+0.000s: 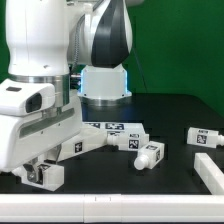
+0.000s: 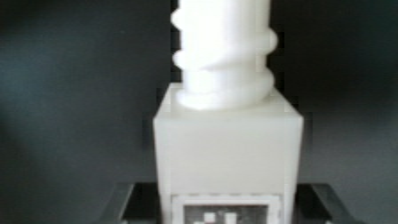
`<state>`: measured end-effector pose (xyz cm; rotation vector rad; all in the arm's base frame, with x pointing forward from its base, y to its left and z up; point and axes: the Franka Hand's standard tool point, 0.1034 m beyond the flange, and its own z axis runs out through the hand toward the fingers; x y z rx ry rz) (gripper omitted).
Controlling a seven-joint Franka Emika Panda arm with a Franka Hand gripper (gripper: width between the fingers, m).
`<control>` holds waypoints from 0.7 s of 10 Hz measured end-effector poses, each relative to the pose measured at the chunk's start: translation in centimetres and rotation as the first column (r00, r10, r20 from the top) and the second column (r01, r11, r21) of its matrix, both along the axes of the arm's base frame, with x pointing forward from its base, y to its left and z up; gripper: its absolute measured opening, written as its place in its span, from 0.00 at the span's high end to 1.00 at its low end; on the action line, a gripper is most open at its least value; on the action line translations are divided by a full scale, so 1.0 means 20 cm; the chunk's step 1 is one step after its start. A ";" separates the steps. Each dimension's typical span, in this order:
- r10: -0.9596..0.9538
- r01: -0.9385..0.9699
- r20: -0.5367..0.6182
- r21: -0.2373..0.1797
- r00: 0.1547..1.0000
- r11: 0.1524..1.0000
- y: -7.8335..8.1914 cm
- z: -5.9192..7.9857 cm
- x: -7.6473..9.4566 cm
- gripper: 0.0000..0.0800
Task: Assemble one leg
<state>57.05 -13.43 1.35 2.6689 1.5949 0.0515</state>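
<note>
Claw opening around the leg, tagged end inside the grip, knobbed tip jutting out

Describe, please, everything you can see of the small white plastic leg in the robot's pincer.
The small white plastic leg is a square-sided block narrowing into a rounded, ridged peg at one end. Its other end bears a black-and-white square tag, partly cut off in the wrist view. It looks smooth and intact. The pincer is opening around it near the tag end, low over the black table.

A flat white tagged panel lies on the black table.
</note>
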 end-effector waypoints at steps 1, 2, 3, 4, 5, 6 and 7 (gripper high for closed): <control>0.000 0.000 0.000 0.000 1.000 1.000 0.00 0.00 0.00 0.56; 0.000 0.000 0.000 0.000 1.000 1.000 0.00 0.00 0.00 0.33; -0.046 0.046 0.002 0.001 0.999 0.999 0.04 0.04 0.02 0.33; -0.071 0.071 -0.004 0.003 0.997 0.997 0.11 0.11 0.03 0.22; -0.102 0.102 0.003 0.005 0.995 0.995 0.19 0.16 0.02 0.22; -0.160 0.160 0.003 0.011 0.987 0.987 0.31 0.20 -0.03 0.19; -0.217 0.217 0.010 0.017 0.976 0.976 0.43 0.22 -0.06 0.19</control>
